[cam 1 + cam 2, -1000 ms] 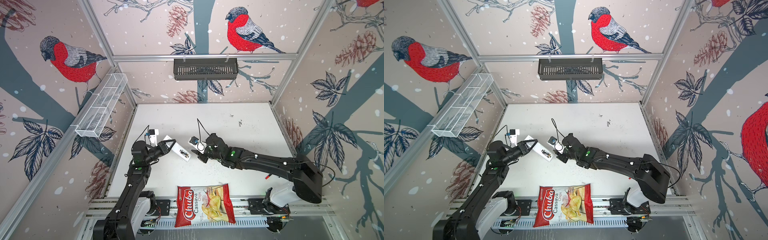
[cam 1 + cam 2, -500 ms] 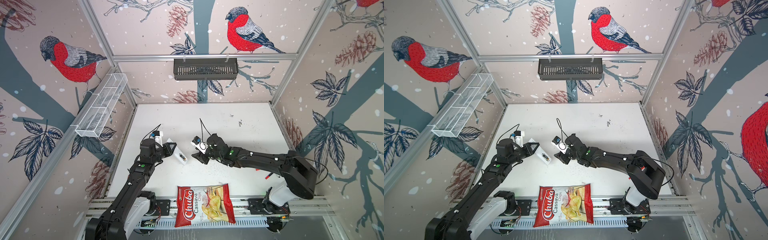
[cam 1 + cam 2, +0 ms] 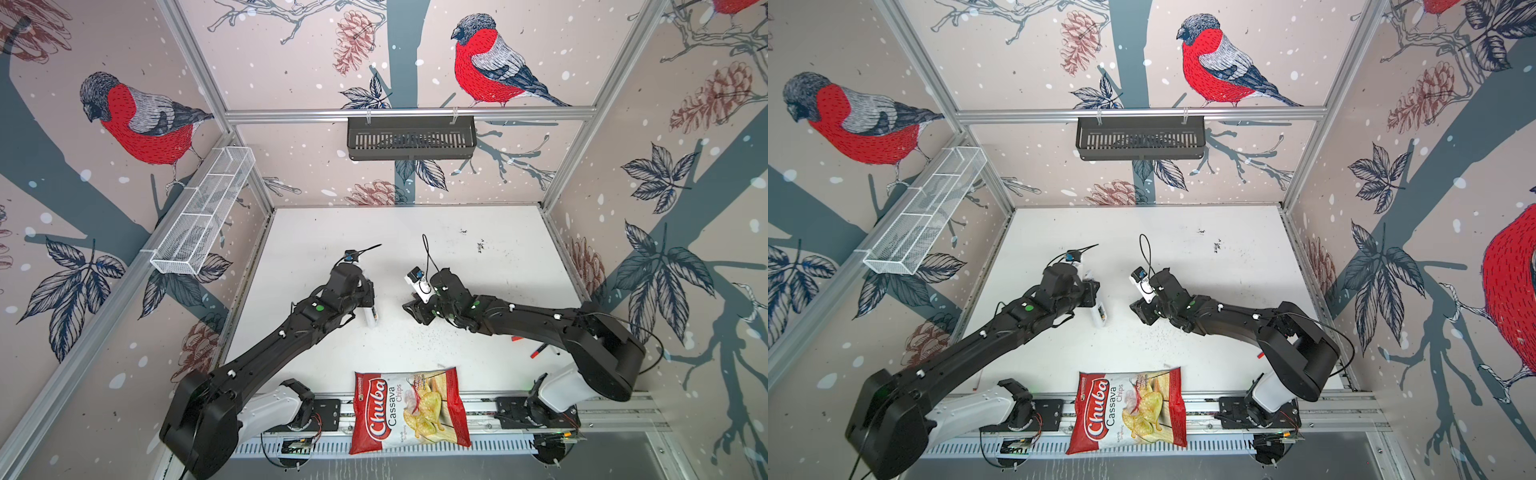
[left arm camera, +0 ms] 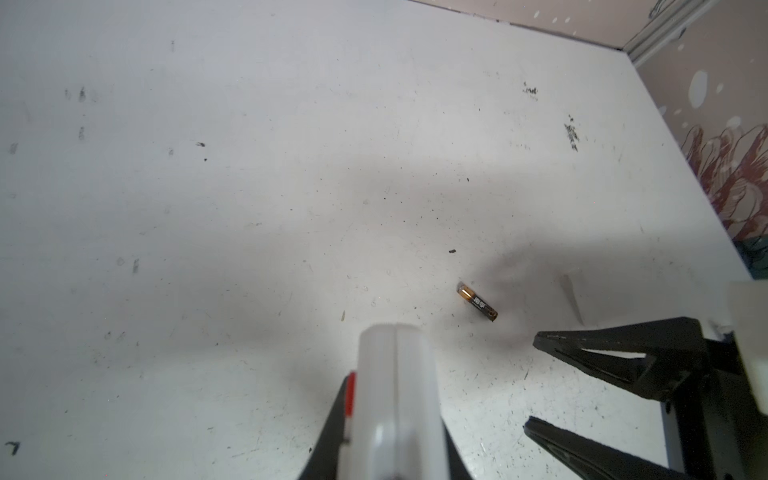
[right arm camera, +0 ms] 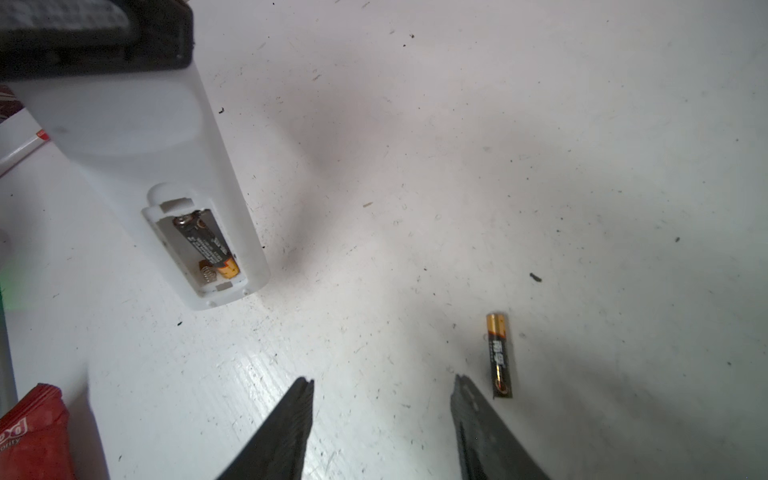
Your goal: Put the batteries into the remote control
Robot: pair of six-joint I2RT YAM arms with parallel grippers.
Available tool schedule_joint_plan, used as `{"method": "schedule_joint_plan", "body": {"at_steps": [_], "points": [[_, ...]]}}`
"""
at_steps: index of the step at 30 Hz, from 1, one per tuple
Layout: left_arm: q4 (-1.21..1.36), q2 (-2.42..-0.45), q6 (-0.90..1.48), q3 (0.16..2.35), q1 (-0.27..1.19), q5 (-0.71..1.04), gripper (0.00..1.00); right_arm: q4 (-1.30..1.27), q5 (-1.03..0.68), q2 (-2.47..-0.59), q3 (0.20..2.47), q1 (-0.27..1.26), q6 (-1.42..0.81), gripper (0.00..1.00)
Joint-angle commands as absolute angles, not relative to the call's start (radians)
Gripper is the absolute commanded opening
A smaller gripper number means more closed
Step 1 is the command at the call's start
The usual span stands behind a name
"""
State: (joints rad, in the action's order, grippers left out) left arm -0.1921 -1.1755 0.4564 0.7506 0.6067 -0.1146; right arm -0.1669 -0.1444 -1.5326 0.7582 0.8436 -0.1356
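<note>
The right hand (image 5: 380, 384) has opened, leaving one battery (image 5: 208, 243) in the remote (image 5: 145, 137) that the left hand (image 4: 392, 432) clamps; the second battery (image 5: 498, 355) awaits pickup.

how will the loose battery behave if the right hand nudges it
The loose battery is a smooth cylinder lying on the table, so a sideways nudge probably rolls it. Rigid and tiny, it may slip from the right hand.

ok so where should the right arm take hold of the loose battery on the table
Grip the loose battery across its dark middle, from straight above, jaws on its long sides: it lies flat on the table, a slim cylinder whose ends give little to pinch.
</note>
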Motion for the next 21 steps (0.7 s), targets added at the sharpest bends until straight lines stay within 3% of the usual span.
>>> {"method": "schedule_joint_plan", "body": {"at_steps": [1,10,21], "points": [[-0.248,-1.246,0.401,0.808,0.656,-0.257,0.0,-0.193,-0.146,-1.511,0.73,0.833,-0.176,0.57],[-0.358,-1.403,0.407,0.934,0.736,-0.374,0.0,-0.205,-0.159,-1.493,0.689,0.821,-0.182,0.57],[-0.358,-1.328,0.434,0.89,0.705,-0.381,0.0,-0.099,-0.272,-1.542,0.733,0.816,-0.284,0.55]]}}
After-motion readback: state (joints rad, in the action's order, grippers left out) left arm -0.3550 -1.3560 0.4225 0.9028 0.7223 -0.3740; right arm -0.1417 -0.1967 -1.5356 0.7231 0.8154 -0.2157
